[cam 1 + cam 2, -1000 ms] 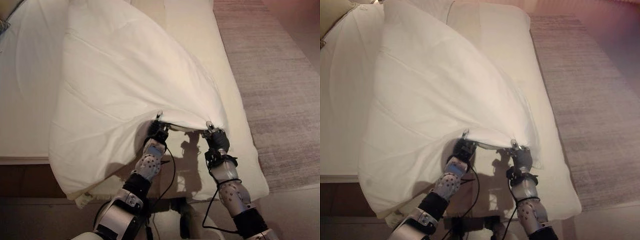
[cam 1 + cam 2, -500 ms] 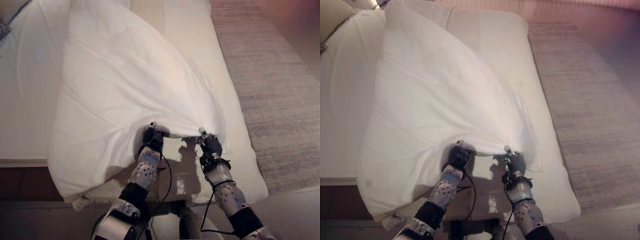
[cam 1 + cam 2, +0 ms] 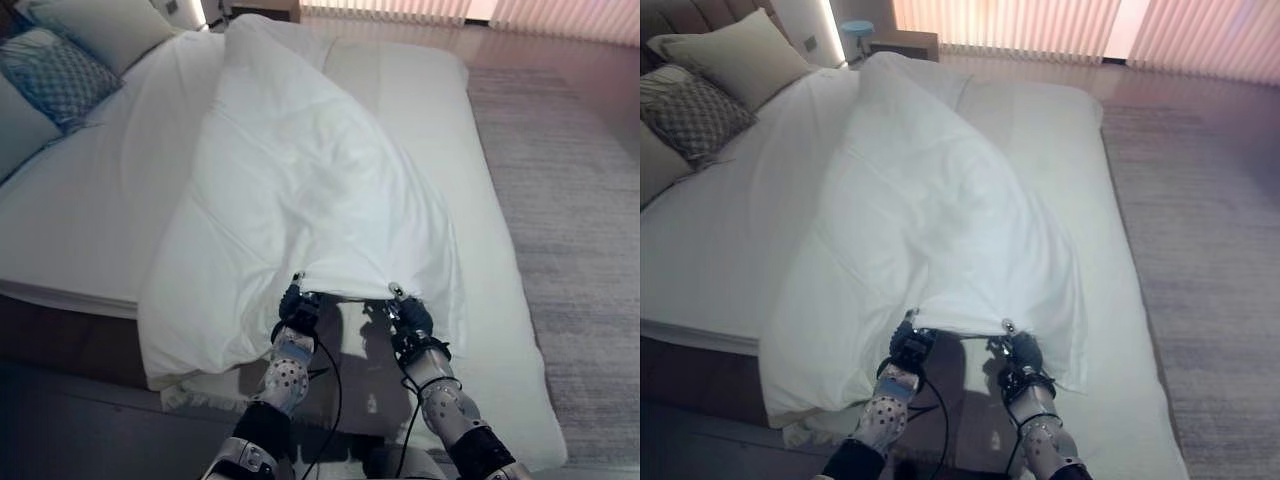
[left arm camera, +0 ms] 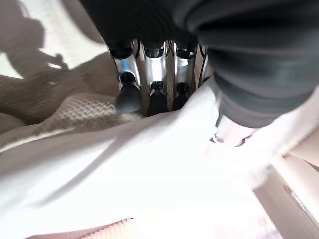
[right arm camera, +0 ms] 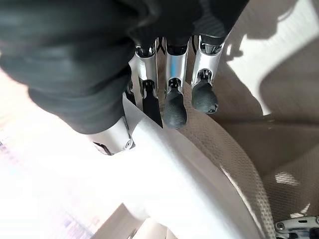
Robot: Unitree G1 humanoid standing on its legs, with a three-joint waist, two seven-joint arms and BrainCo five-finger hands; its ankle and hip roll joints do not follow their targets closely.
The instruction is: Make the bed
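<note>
- Duvet [image 3: 300,190] lies bunched in a long ridge down the middle of the bed [image 3: 90,200], its near edge lifted off the mattress and pinched in both my hands so it can be drawn toward the foot.
- My left hand [image 3: 298,307] is clenched on that hem; its wrist view shows fingers [image 4: 149,84] curled over the white cloth with the thumb pressing from the other side.
- My right hand [image 3: 410,315] grips the same edge just beside it, fingers [image 5: 172,99] folded over the fold of fabric.
- I judge the hands are held apart to keep the hem taut and spread.
- Pillows [image 3: 60,70] rest at the head of the bed, well apart from the grasp; a rug [image 3: 570,200] lies alongside.
</note>
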